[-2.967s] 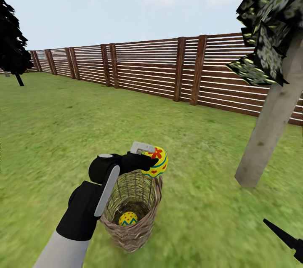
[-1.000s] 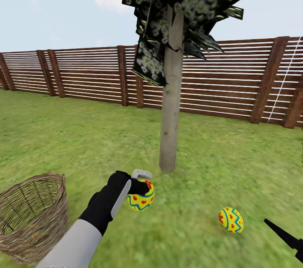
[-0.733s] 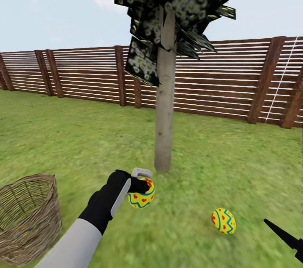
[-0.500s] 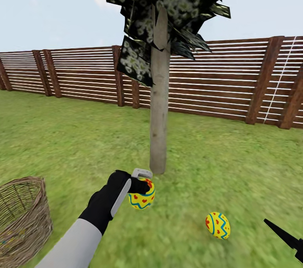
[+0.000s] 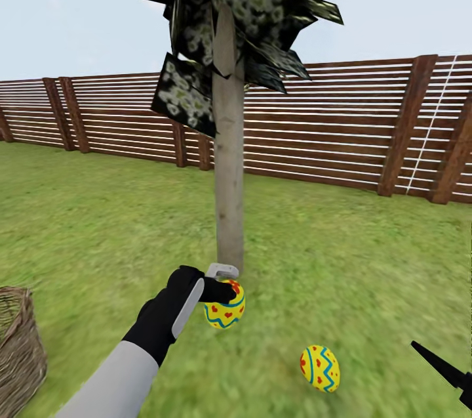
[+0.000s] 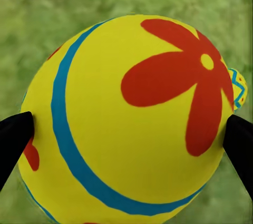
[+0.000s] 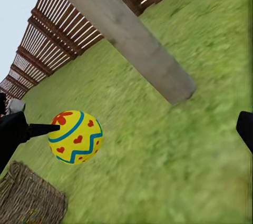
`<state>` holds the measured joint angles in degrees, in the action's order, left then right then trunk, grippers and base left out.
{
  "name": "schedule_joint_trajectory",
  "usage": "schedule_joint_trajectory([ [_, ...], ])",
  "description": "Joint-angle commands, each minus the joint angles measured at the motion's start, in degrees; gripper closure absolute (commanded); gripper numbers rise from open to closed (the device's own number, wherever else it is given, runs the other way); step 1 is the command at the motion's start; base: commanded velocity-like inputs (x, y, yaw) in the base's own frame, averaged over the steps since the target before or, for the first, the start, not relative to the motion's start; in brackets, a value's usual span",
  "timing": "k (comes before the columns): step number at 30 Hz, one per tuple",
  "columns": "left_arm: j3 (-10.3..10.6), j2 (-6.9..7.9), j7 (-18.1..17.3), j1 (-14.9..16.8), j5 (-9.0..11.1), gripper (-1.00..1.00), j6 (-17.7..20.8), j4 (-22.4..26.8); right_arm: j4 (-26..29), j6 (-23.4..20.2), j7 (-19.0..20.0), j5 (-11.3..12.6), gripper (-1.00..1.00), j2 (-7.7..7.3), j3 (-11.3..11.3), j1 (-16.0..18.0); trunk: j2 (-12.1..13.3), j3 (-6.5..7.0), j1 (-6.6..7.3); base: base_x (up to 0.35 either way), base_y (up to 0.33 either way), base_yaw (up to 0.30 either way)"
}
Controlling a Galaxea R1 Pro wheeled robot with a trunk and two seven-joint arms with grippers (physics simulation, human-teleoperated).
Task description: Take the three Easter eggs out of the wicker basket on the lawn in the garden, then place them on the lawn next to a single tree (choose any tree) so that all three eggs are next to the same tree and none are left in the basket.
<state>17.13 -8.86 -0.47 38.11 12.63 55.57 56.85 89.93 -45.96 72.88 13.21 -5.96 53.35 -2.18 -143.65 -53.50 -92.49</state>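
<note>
At the far left of the head view, the wicker basket (image 5: 16,346) stands on the lawn (image 5: 98,221), well apart from the tree; its inside cannot be seen, so whether an egg remains there cannot be told. Next, the left gripper (image 5: 226,293) has its fingers (image 6: 15,134) clamped on either side of a held egg (image 5: 224,305), carried above the grass just in front of the tree (image 5: 229,208), likely so it can be lowered close to the trunk. To the right, a second egg (image 5: 320,369) lies on the lawn near the same tree. The right gripper's dark fingertip (image 5: 439,365) shows at the far right; whether it is apart or together cannot be told.
</note>
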Motion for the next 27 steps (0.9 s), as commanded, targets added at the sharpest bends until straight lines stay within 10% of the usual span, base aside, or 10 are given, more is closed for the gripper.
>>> schedule_joint_trajectory([
  [1, 0.01, -0.01, -0.06, 0.06, 0.02, 1.00, 0.24, 0.02, -0.02, -0.43, -0.02, 0.32, -1.00, -0.03, 0.00, -0.02, -0.02, -0.05, -0.01, 0.145, -0.295, 0.000],
  [27, 0.01, -0.09, -0.06, 0.12, 2.11, 1.00, 0.30, -0.03, 0.07, -0.45, -0.02, 0.41, -1.00, 0.00, 0.00, -0.05, -0.02, -0.05, -0.01, 0.086, -0.237, 0.000],
])
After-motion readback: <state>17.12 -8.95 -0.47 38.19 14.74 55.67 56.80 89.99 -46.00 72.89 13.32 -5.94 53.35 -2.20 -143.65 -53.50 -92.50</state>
